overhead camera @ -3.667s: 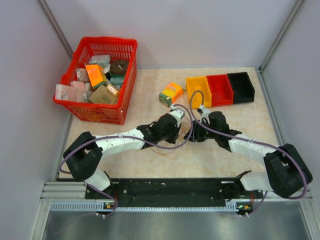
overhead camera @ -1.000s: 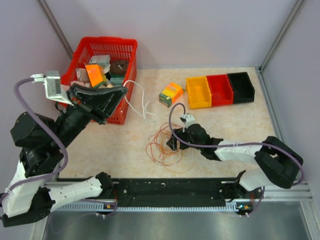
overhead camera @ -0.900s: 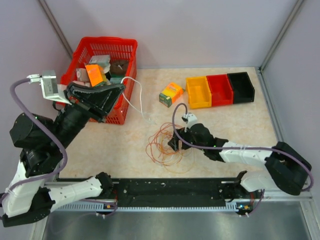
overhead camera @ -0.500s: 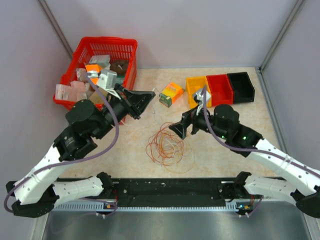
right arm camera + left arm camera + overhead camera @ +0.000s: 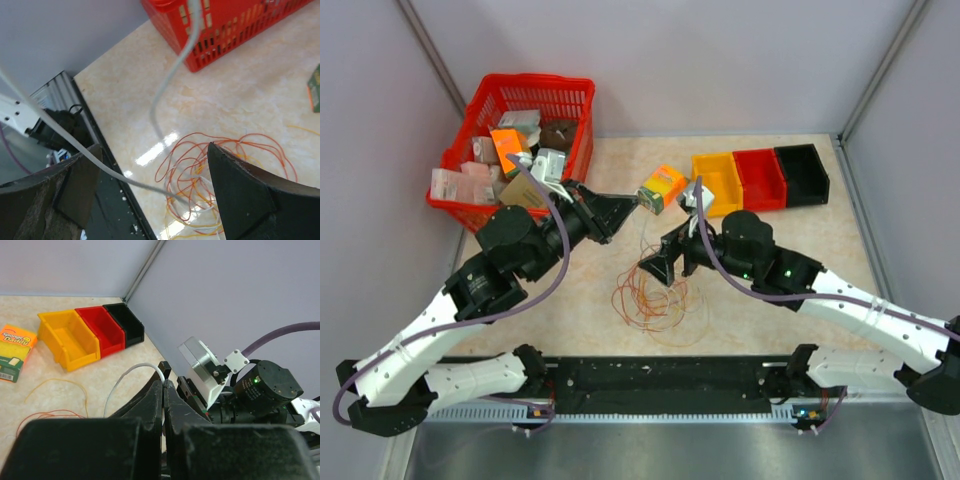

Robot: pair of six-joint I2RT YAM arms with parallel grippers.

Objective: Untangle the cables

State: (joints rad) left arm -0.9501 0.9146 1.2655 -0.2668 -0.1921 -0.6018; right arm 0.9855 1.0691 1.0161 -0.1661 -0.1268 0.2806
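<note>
Lettering on orange box (image 5: 663,187) near cables (image 5: 650,300) is blurred.

Pale lilac walls (image 5: 720,60) enclose a beige marbled tabletop (image 5: 830,235), with a black rail (image 5: 660,375) along its near edge.

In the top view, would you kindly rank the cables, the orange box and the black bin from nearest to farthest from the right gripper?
1. cables, just beneath the right gripper.
2. orange box, farther back, centre.
3. black bin, back right.
</note>
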